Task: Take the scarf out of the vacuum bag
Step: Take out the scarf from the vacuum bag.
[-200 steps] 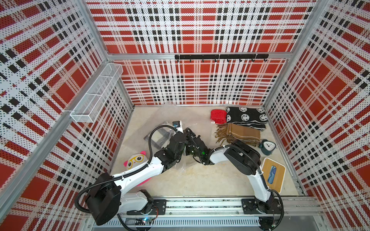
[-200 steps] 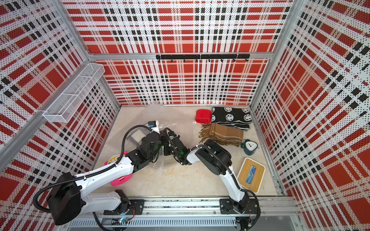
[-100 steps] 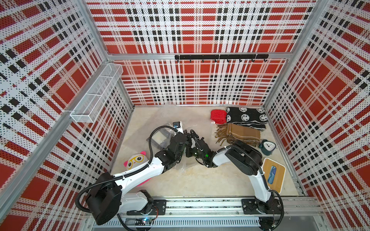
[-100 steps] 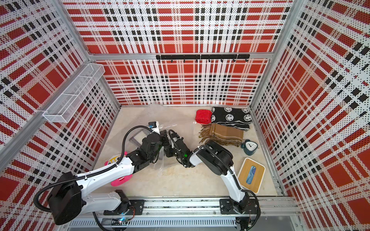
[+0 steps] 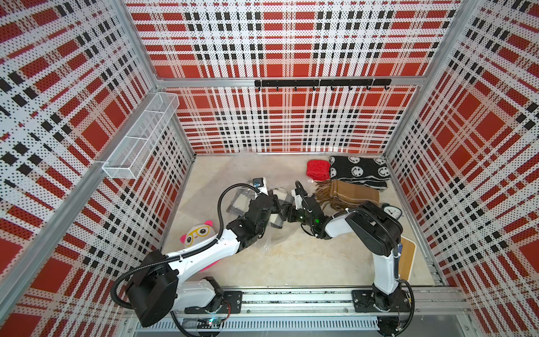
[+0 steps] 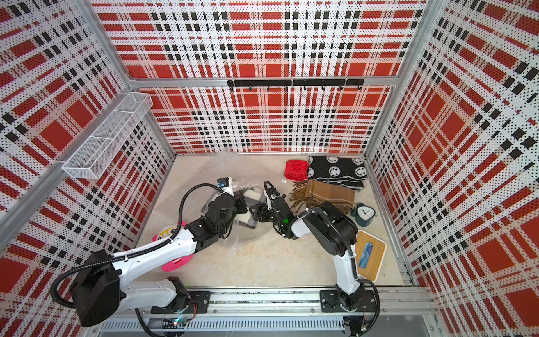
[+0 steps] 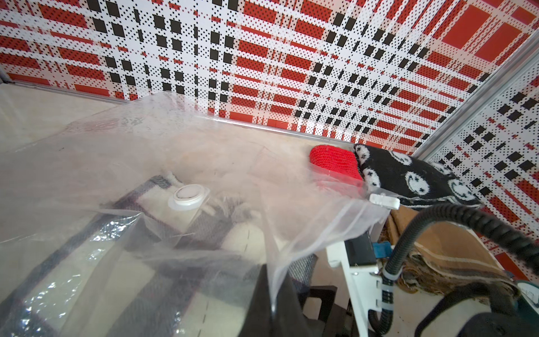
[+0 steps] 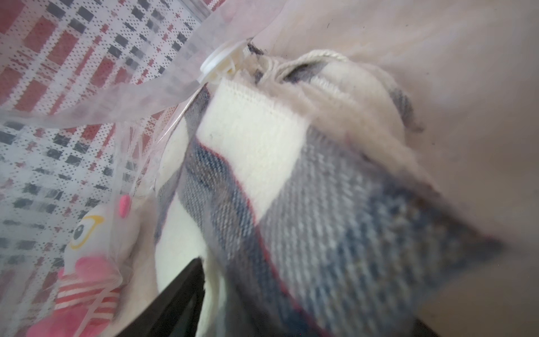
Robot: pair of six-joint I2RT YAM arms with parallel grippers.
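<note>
The clear vacuum bag (image 5: 277, 239) (image 6: 248, 230) lies crumpled mid-floor, its round white valve (image 7: 188, 194) (image 8: 215, 62) facing up. Inside it is the scarf (image 7: 163, 291) (image 8: 320, 204) (image 6: 253, 199), cream with grey-blue plaid and a thin red line. My left gripper (image 7: 274, 291) (image 5: 274, 204) is shut on the bag's open edge and holds the plastic up. My right gripper (image 8: 303, 315) (image 5: 285, 214) reaches into the bag's mouth from the other side. Its jaws are open and wide apart, with a fold of the scarf between them; one black finger (image 8: 180, 297) lies against the cloth.
Behind the right arm lie a brown fringed cloth (image 5: 347, 198), a black smiley-face cloth (image 5: 358, 172) and a red knit piece (image 5: 318, 170). A small clock (image 5: 390, 211) and a wooden tray (image 5: 407, 256) sit at the right wall. A panda plush (image 5: 198, 236) lies under the left arm.
My right gripper has moved to the right, away from the left gripper. The left arm has kept its hold on the bag and hardly moved.
</note>
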